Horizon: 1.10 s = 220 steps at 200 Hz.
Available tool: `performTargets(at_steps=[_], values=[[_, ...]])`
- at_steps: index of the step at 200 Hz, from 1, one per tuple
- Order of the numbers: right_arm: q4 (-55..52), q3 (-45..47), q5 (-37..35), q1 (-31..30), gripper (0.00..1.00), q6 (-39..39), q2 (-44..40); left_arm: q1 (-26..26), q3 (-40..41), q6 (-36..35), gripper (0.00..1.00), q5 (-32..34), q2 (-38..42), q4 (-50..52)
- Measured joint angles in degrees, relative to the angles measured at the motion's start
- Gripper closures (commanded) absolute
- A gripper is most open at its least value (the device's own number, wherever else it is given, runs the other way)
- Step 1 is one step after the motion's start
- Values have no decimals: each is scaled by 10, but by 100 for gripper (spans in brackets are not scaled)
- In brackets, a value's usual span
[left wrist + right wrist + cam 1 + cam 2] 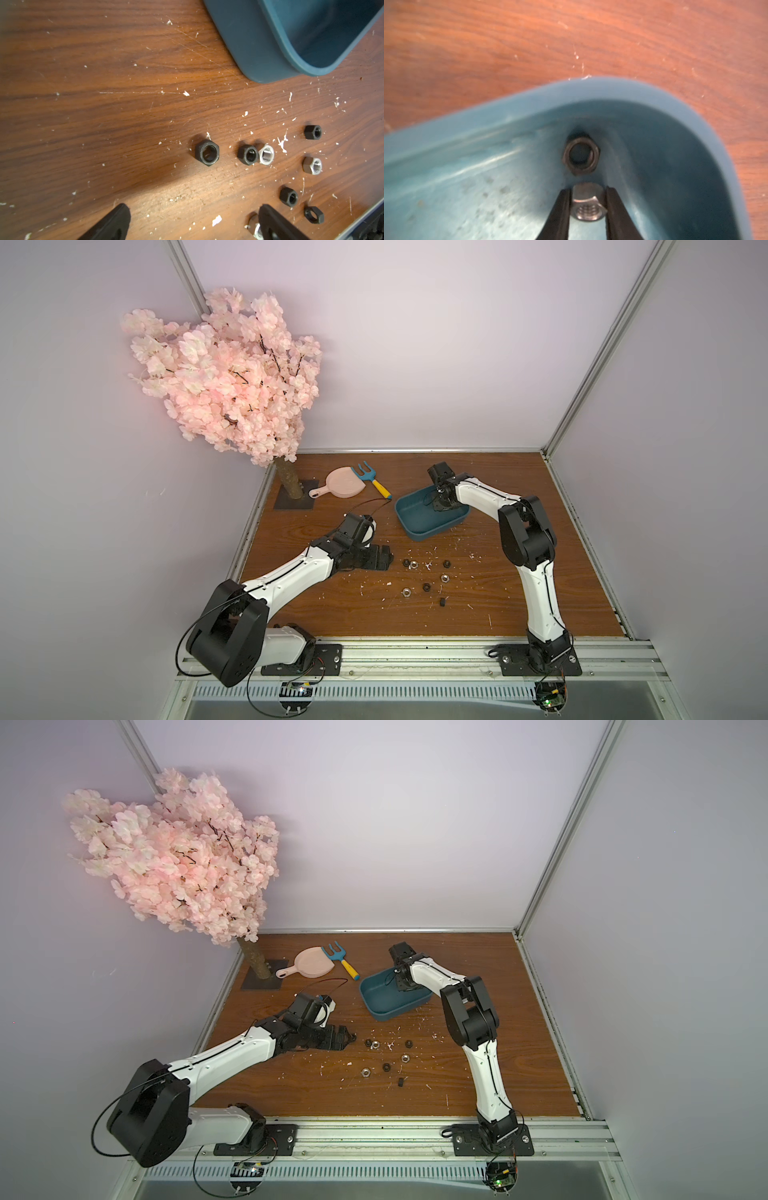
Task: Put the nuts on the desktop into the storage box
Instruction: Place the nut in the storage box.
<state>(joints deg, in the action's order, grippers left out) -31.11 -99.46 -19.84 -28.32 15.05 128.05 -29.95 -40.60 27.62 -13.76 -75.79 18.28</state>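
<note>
**Nuts** (pixel 248 154) loose on the counter (pixel 332 614): eight.
- black nuts (pixel 207 152): five, one of them thinner than the rest
- silver nuts (pixel 312 165): three, one half hidden behind a finger of the left hand (pixel 194 205)

**Nuts inside the box** (pixel 508 108): two.
- one dark nut (pixel 581 156) lying on its floor
- one silver nut (pixel 588 209) pinched in the right hand (pixel 587 189)

**Nuts in all:** ten.

**Other items:**
- Box: one.
- Pink dustpan (pixel 345 485): one.
- Blue garden fork (pixel 368 476) with yellow handle: one.
- Blossom tree (pixel 224 373): one.
- Robot arms (pixel 291 576): two; hands: two.
</note>
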Motion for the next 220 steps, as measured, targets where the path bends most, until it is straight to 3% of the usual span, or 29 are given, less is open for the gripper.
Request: performTargets(at_steps=[53,152,185,220], values=[[-18,-17,-35,0,65,0,11,0,-11,0,0,0,-14,2],[14,42,-39,-1,61,0,-26,-1,-21,7,0,5,-53,2],[42,92,-38,-5,61,-5,-84,-14,-29,9,0,28,-61,3],[94,166,-1,-11,61,-19,-212,-35,-50,10,0,64,-90,3]])
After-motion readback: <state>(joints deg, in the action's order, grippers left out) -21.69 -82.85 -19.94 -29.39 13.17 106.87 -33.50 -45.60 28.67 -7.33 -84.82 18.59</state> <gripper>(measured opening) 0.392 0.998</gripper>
